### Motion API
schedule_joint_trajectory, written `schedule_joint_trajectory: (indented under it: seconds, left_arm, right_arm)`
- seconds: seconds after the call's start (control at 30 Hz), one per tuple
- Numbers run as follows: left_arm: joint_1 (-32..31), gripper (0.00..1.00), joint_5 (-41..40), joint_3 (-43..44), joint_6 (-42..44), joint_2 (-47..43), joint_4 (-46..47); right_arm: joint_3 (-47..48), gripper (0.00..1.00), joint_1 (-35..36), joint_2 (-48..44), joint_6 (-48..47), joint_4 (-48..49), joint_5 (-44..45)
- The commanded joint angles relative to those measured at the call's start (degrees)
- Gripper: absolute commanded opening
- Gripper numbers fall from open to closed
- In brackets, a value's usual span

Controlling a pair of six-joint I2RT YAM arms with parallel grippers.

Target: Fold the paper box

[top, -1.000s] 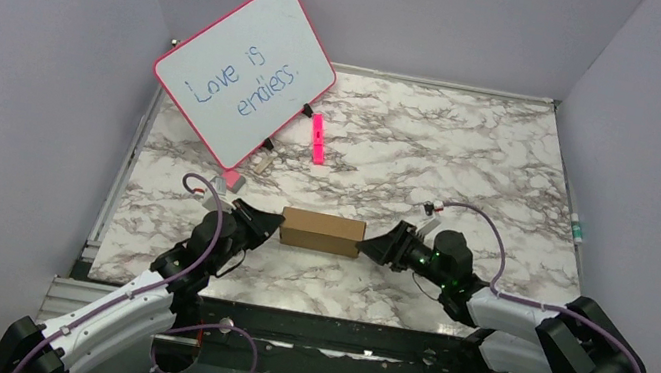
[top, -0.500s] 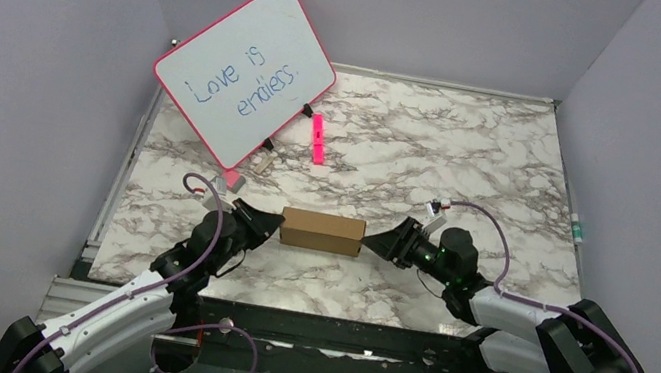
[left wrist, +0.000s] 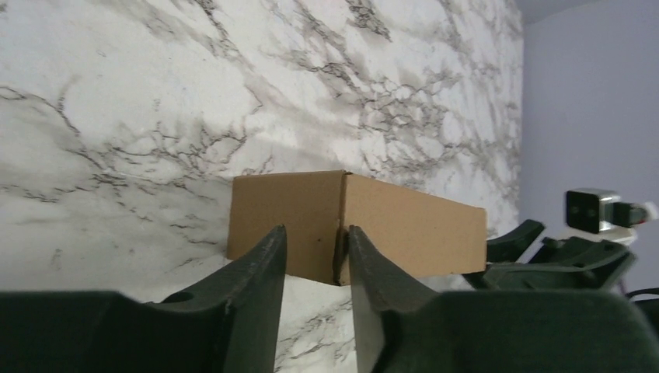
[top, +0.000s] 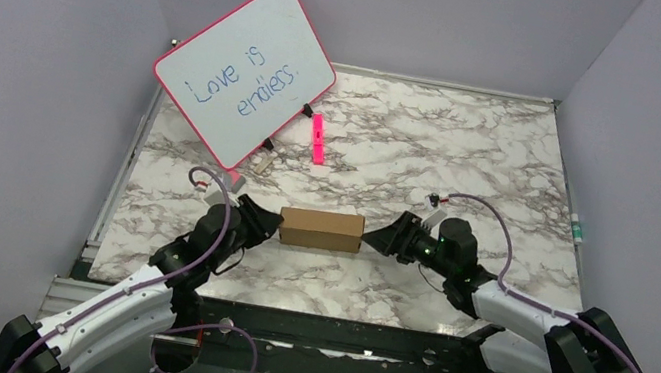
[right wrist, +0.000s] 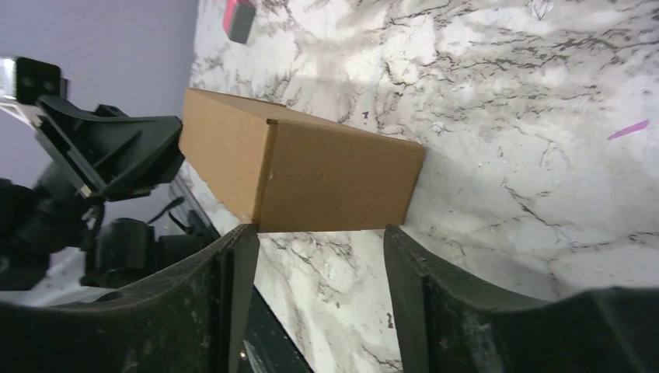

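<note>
The paper box [top: 321,229] lies closed on the marble table, a plain brown cardboard block. My left gripper [top: 272,222] sits at its left end and my right gripper [top: 381,239] at its right end. In the left wrist view the box [left wrist: 388,225] stands just past my left gripper [left wrist: 315,231], whose jaws are a little apart with the box's end showing between them. In the right wrist view the box [right wrist: 334,179] lies just beyond my right gripper [right wrist: 319,229], which is open wide and holds nothing. The box's far side is hidden.
A pink-framed whiteboard [top: 244,71] with blue writing leans at the back left. A pink marker [top: 317,139] and a few small items [top: 261,163] lie below it. Purple walls close in the table on three sides.
My left jaws have parted from nearly shut at the box's left end. My right gripper has opened wider and shifted slightly up and back. The box has not moved.
</note>
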Motion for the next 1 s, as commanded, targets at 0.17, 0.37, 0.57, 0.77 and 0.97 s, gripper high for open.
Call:
schedule_joint_trajectory:
  seconds: [0.17, 0.37, 0.57, 0.77, 0.97]
  left_arm:
    - [0.35, 0.72, -4.4, 12.53, 19.36, 2.36, -16.13]
    - [0.35, 0.99, 1.42, 21.44, 29.75, 7.26, -17.08]
    - [0.35, 0.99, 4.64, 31.32, 43.84, 12.74, -23.12]
    - [0.35, 0.99, 6.73, 37.19, 54.77, 17.63, -25.44]
    - [0.35, 0.99, 15.08, 41.57, 62.45, 25.61, -26.91]
  right_arm:
    - [8.9, 0.8, -0.34, -10.6, -13.94, -20.93, 5.48]
    - [14.4, 0.85, -0.34, -17.82, -20.39, -32.79, 10.25]
    - [19.35, 0.86, -0.34, -25.6, -25.48, -42.12, 14.97]
    - [23.72, 0.88, -0.33, -31.18, -30.82, -49.24, 20.52]
    - [27.63, 0.96, -0.33, -37.05, -32.39, -54.52, 27.13]
